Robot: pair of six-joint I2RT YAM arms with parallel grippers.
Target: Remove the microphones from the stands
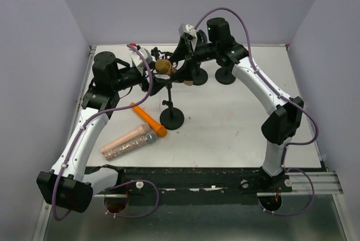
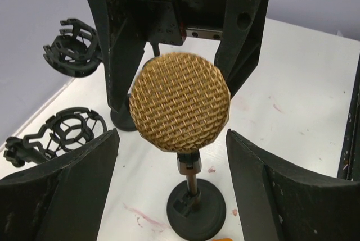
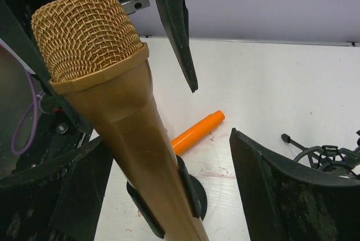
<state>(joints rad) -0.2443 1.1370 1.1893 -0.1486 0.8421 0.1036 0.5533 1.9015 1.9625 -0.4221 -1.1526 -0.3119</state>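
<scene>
White table [image 1: 236, 123] bears two arms reaching toward its far side. Left gripper [image 2: 171, 140] and right gripper [image 3: 169, 162] both stand open, their fingers spread on either side of the task's piece. A black stand [image 1: 171, 118] holds the gold microphone [image 2: 180, 100] tilted in its clip. An orange microphone [image 1: 149, 119] lies beside the base.

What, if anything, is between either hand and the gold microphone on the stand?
Nothing visible. The left hand is open with the mesh head of the gold microphone between its fingers. The right hand is open with the microphone's body between its fingers, near the stand's clip. The microphone sits in that clip.
</scene>
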